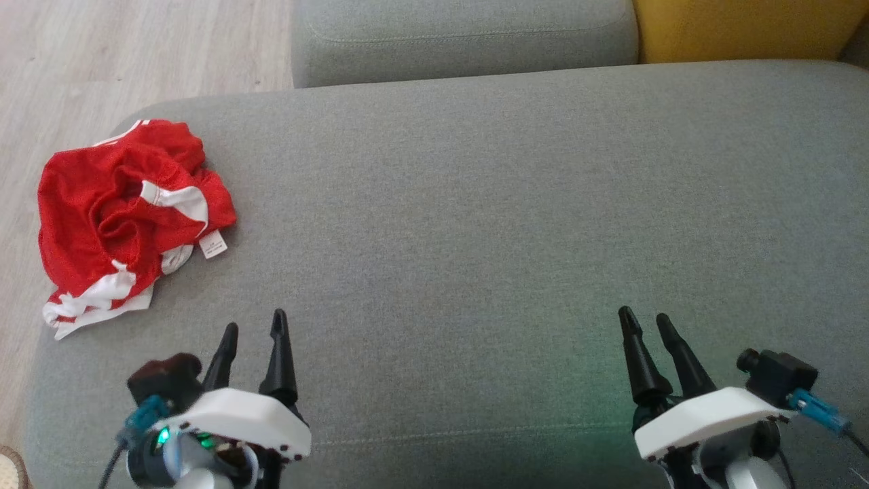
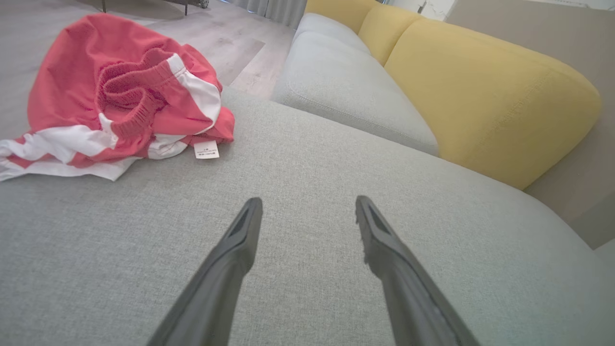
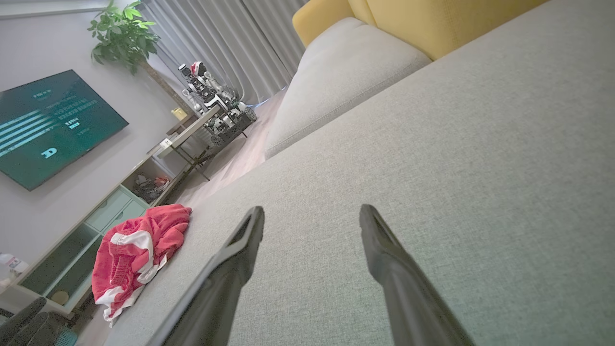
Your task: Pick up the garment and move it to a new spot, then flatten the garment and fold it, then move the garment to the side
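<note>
The garment (image 1: 125, 217) is a crumpled pair of red shorts with white stripes and a white label, lying at the left end of the grey sofa cushion (image 1: 475, 238). It also appears in the left wrist view as the garment (image 2: 115, 91) at upper left, and far left in the right wrist view as the garment (image 3: 137, 250). My left gripper (image 1: 254, 326) hovers open near the cushion's front, below and right of the shorts, holding nothing. At the lower right my right gripper (image 1: 645, 319) is open and empty too, far from the garment.
A second grey cushion (image 1: 461, 37) and a yellow backrest (image 1: 747, 27) lie beyond the seat. Wooden floor (image 1: 102, 61) borders the cushion's left edge. In the right wrist view a television (image 3: 48, 125), a shelf unit (image 3: 96, 216) and a plant (image 3: 122, 36) stand across the room.
</note>
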